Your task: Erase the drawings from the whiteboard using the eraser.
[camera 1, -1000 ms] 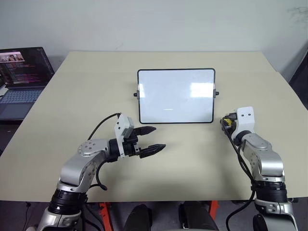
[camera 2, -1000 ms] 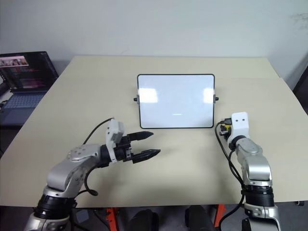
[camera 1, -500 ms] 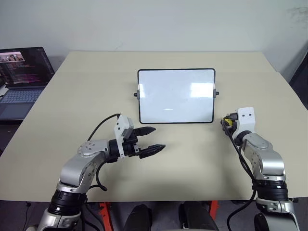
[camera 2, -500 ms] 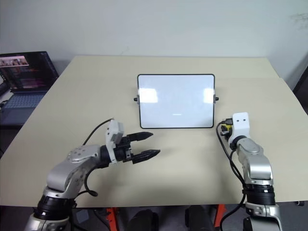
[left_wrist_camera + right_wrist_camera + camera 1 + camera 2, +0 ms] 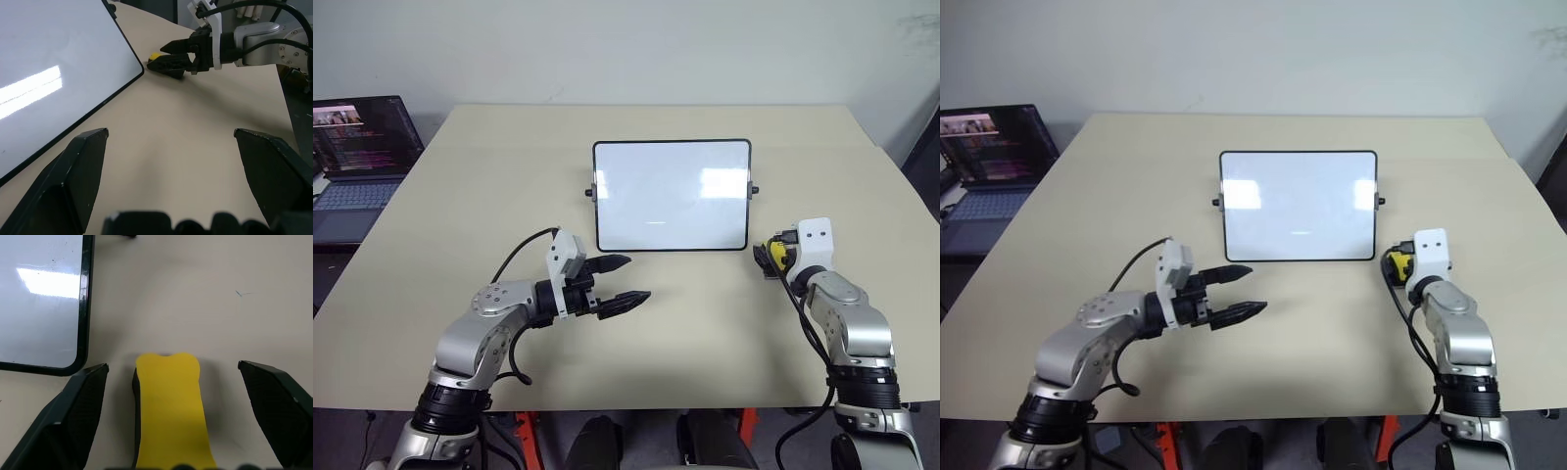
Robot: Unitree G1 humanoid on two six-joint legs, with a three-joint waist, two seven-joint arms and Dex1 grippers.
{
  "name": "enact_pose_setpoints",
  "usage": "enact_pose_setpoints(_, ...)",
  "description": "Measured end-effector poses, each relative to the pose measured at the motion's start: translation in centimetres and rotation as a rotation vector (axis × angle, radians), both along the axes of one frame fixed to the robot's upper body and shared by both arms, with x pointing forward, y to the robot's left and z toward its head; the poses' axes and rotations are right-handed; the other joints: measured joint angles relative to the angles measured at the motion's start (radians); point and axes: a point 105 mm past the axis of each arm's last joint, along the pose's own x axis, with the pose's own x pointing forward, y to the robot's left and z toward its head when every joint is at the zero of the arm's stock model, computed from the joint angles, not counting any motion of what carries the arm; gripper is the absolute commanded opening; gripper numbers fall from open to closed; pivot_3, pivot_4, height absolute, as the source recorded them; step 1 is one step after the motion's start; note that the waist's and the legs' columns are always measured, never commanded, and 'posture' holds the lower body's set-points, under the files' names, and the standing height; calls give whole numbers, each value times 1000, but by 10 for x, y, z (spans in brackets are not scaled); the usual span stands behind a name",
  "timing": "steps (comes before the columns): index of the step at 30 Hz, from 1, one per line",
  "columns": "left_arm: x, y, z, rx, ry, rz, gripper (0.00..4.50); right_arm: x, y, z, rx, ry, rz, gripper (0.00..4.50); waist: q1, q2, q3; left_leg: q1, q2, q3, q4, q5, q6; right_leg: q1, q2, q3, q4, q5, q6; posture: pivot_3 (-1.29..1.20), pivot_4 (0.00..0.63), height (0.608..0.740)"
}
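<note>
The eraser (image 5: 168, 406) is showing as a small yellow block with a slightly waisted outline and a dark edge along its underside. It is lying flat on the beige tabletop (image 5: 705, 323), just off the near right corner of the whiteboard (image 5: 672, 194). The whiteboard is standing in the middle of the tabletop, a white rectangle in a thin black frame with rounded corners and a small black knob on each short side. Its surface is looking clean apart from window glare and one tiny faint speck near the middle; no outlines are standing out on it.

The right claw (image 5: 168, 431) is sitting released, its two black fingers spread wide on either side of the eraser and not touching it. The left claw (image 5: 622, 282) is hovering over the near left part of the tabletop, also released and holding nothing, pointing toward the right.

The head views are giving only a glimpse of yellow beside the right wrist, whereas the right wrist view is laying out much of the eraser's top face and the gaps to each finger. The left wrist view is catching the right claw from the side, low over the eraser. A laptop (image 5: 357, 162) is standing open at the far left.
</note>
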Motion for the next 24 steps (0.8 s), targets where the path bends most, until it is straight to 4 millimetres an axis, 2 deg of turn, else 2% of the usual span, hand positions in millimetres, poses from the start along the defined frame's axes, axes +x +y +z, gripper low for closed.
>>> enact_pose_setpoints(7,2,2,3,-22,-10,25,4500,1,0,7,6,-24,-2,4455,0,0,0,0,0,0,0,0,0,0,0,0,0,0,0,0,150,740)
enact_pose_setpoints(11,10,13,13,-100,-52,133,4500,-4,3,28,0,-104,1,4455,0,0,0,0,0,0,0,0,0,0,0,0,0,0,0,0,150,740)
enact_pose_setpoints(14,15,21,18,-189,-79,248,4500,-13,3,36,1,-146,-9,4455,2,0,0,0,0,0,0,0,0,0,0,0,0,0,0,0,150,740)
enact_pose_setpoints(19,15,35,14,-260,-125,469,4500,-33,0,31,-28,-189,-39,4455,2,0,0,0,0,0,0,0,0,0,-1,0,0,0,0,0,150,740)
enact_pose_setpoints(24,5,53,-4,-279,-160,705,4500,-66,-4,7,-33,-199,-76,4455,4,0,-1,0,0,0,0,0,0,1,-1,1,0,0,0,0,150,740)
